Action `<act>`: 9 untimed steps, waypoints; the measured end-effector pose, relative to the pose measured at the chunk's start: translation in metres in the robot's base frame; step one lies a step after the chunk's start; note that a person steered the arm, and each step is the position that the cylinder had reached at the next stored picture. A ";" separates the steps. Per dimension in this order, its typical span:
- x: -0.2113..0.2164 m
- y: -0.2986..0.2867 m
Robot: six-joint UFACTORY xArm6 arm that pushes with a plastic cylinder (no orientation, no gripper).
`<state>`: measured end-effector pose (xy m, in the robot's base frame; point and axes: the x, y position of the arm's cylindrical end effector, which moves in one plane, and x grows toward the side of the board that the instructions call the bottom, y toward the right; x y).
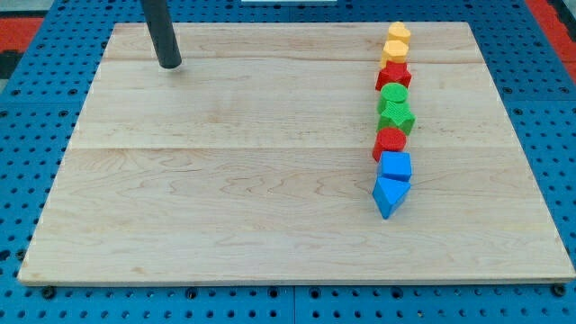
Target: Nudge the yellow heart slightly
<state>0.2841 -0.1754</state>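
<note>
Two yellow blocks sit at the top of a column of blocks on the view's right. The upper yellow block (399, 34) looks like the yellow heart. The one just below it (395, 51) looks many-sided, though its shape is hard to make out. It touches the upper yellow block and a red block (393, 76) below it. My tip (169, 65) rests on the wooden board (225, 180) near its top left corner, far to the left of every block and touching none.
Below the red block the column runs down through a green block (393, 94), a second green block (397, 116), a red block (390, 140), a blue cube (395, 166) and a blue triangle (388, 196). Blue pegboard surrounds the board.
</note>
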 end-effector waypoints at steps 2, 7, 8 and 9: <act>0.001 0.000; -0.007 -0.014; -0.007 -0.013; -0.007 -0.013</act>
<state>0.2767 -0.1879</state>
